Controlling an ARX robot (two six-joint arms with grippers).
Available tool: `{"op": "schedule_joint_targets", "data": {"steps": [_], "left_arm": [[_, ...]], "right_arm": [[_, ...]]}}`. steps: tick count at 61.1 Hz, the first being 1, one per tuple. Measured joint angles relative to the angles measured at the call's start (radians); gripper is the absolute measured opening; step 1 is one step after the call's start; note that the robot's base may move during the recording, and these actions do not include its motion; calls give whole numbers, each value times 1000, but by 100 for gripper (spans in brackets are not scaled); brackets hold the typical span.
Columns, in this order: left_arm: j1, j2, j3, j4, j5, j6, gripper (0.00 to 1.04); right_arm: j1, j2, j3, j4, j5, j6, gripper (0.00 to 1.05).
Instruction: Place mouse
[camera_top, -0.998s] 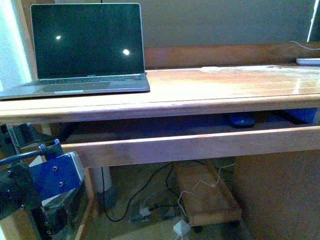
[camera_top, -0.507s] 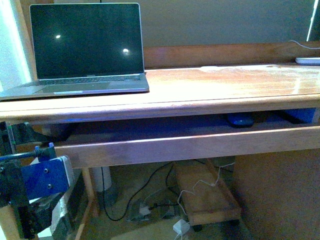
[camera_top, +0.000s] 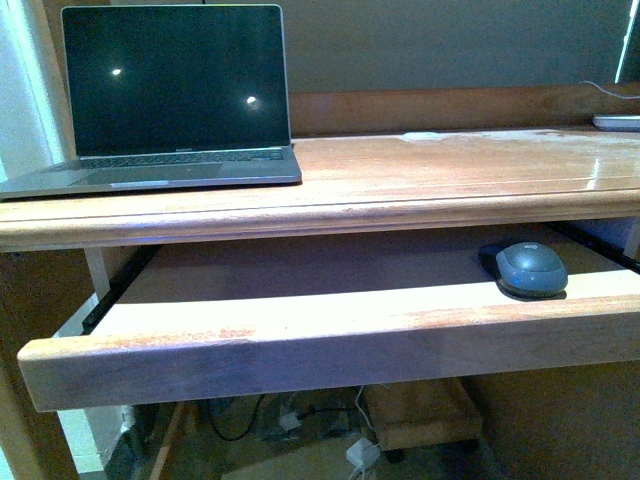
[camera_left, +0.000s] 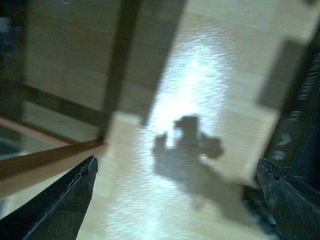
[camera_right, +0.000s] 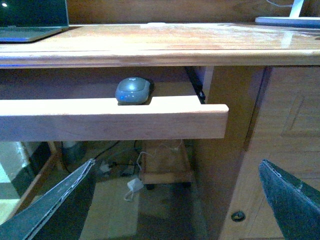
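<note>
Your left gripper (camera_left: 176, 162) had its jaws spread wide with nothing between them. Its wrist camera showed the two dark fingertips (camera_left: 65, 200) over a blurred pale floor (camera_left: 210, 65), on which lay a dark shadow (camera_left: 187, 145). Your right gripper (camera_right: 176, 162) was likewise fully parted and held nothing, and its fingertips (camera_right: 287, 197) framed the desk from in front. Neither arm appeared in the front view.

Beyond the right gripper's tips, the mouse (camera_right: 133, 90) lay on the pull-out tray (camera_right: 100, 117), just behind the tray's front rail and near the tray's end beside the desk's side panel (camera_right: 270, 115). In the front view you could find the mouse (camera_top: 531, 268) right of centre in the frame, resting flat on the tray (camera_top: 330, 340) and apart from both grippers. The tray stood drawn out from under the desk top (camera_top: 450, 165), its light rail crossing the lower half of the frame.

The open laptop (camera_top: 175, 90) sat in the upper left of the frame on the desk top, its screen dark. A flat white object (camera_top: 617, 122) showed at the upper right edge. Cables (camera_top: 300, 415) lay on the floor under the tray.
</note>
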Motion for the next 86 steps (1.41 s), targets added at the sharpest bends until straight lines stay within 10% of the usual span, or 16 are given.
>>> {"op": "schedule_joint_targets", "data": {"steps": [20, 29, 40, 54, 63, 86], "left_arm": [[-67, -386, 15, -401, 363, -103, 97], [-127, -640, -80, -250, 445, -282, 97], [-138, -898, -194, 189, 169, -763, 97], [-67, -1207, -256, 92, -32, -1150, 96], [-37, -1548, -399, 96, -517, -1193, 66], [-33, -1688, -524, 112, -518, -1203, 3]], "right_arm": [[0, 0, 0, 0, 0, 0, 97], [0, 0, 0, 0, 0, 0, 97], [0, 0, 0, 0, 0, 0, 97], [0, 0, 0, 0, 0, 0, 97], [29, 104, 23, 5, 162, 93, 97], [82, 896, 363, 472, 158, 138, 97]]}}
